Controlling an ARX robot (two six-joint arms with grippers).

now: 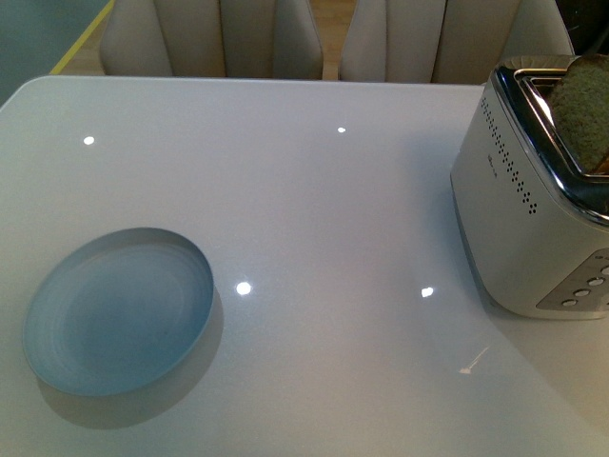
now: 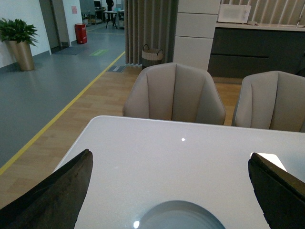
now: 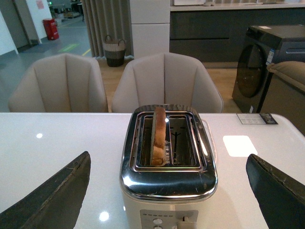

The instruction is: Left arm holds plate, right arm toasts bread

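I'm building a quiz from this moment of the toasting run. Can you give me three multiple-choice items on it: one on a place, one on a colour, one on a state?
1. Where is the bread?
A. On the plate
B. In a toaster slot
C. Flat on the table

2. What colour is the plate?
A. Pale blue
B. Red
C. Black

3. How are the right gripper's fingers?
A. Shut on the bread
B. Shut on the plate
C. Spread wide, holding nothing

Answers:
1 B: the slice stands upright in one slot of the silver toaster.
2 A: the front view shows it pale blue and bare.
3 C: both fingers sit far apart before the toaster.
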